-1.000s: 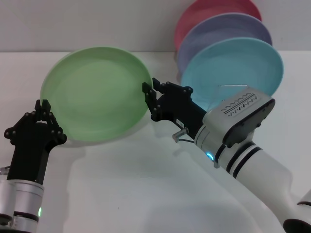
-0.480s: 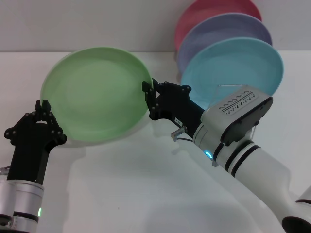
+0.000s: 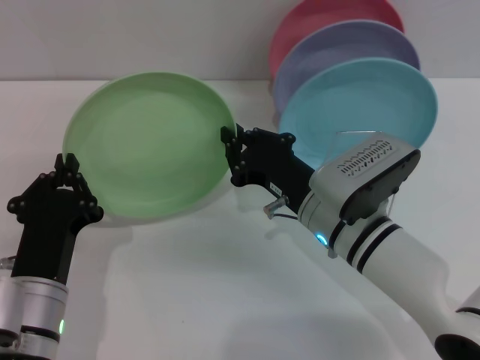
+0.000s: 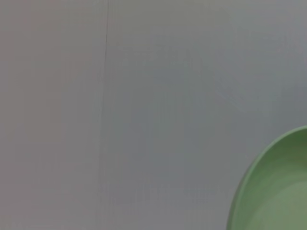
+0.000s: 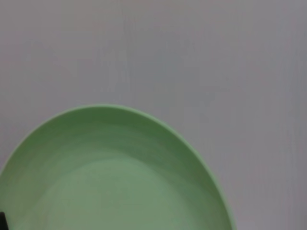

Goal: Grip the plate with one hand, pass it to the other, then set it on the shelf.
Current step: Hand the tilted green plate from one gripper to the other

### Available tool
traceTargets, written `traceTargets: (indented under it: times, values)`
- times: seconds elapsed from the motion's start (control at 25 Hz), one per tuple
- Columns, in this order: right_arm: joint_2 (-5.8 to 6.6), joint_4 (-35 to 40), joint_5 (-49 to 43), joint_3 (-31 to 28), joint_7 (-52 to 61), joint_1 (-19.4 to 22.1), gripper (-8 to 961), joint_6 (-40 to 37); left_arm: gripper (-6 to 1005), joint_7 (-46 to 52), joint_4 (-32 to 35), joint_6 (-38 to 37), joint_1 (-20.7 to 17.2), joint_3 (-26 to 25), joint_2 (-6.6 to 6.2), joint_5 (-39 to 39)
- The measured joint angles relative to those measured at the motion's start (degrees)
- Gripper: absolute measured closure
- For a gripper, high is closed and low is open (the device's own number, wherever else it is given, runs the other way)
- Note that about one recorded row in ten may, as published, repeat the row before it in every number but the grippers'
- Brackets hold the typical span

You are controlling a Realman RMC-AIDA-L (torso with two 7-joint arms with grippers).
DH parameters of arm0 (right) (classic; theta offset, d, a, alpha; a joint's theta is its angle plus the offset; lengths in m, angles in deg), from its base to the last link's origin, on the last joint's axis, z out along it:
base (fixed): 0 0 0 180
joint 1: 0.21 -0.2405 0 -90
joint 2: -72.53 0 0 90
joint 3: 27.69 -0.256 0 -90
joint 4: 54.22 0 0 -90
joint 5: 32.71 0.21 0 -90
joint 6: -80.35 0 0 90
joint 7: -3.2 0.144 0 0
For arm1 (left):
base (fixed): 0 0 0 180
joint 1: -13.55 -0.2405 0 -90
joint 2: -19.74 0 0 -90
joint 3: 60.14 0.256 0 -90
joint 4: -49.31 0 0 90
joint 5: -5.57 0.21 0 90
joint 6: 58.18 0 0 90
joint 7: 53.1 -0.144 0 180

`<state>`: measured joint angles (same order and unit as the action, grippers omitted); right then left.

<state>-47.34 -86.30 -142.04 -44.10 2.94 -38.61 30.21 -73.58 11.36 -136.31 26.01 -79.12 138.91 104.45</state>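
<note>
The light green plate [image 3: 150, 142] hangs tilted above the white table, between my two arms. My left gripper [image 3: 69, 166] is shut on its lower left rim. My right gripper [image 3: 231, 146] is at the plate's right rim, with the rim at its tip. The plate's edge shows in the left wrist view [image 4: 278, 191], and its face fills the lower part of the right wrist view [image 5: 110, 182]. The shelf [image 3: 358, 133] is a thin silver wire rack at the back right; only one upright loop shows, in front of the light blue plate.
Three plates stand on edge in the rack: pink [image 3: 330, 19] at the back, lavender [image 3: 352, 45], then light blue [image 3: 367, 97] in front. My right forearm [image 3: 367, 195] lies just before them. The white table [image 3: 210, 285] stretches towards me.
My right gripper has closed slightly further, at the plate's rim. The plate and my left arm have hardly moved.
</note>
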Motion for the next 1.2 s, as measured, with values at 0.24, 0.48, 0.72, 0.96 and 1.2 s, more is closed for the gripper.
traceTargets:
  times: [0.24,0.48,0.72,0.96,1.2]
  values:
    - [0.0,-0.11,0.0,-0.1,0.0,0.0,867,0.05,966,0.07,0.0,0.08,0.02,0.0,0.0,0.0]
    - [0.0,-0.15,0.0,-0.18,0.0,-0.1,879,0.15,966,0.07,-0.01,0.13,0.16,-0.01,0.0,-0.01]
    - [0.0,-0.18,0.14,-0.3,0.0,-0.14,890,0.15,966,0.09,-0.02,0.26,0.2,-0.01,0.0,-0.01]
    - [-0.01,-0.2,0.29,-0.94,0.0,-0.17,919,0.57,965,0.09,-0.03,0.27,0.2,0.01,0.01,0.04]
    - [-0.01,-0.16,0.37,-1.37,0.0,-0.02,924,0.87,966,0.09,-0.03,0.23,0.2,0.38,0.0,0.1]
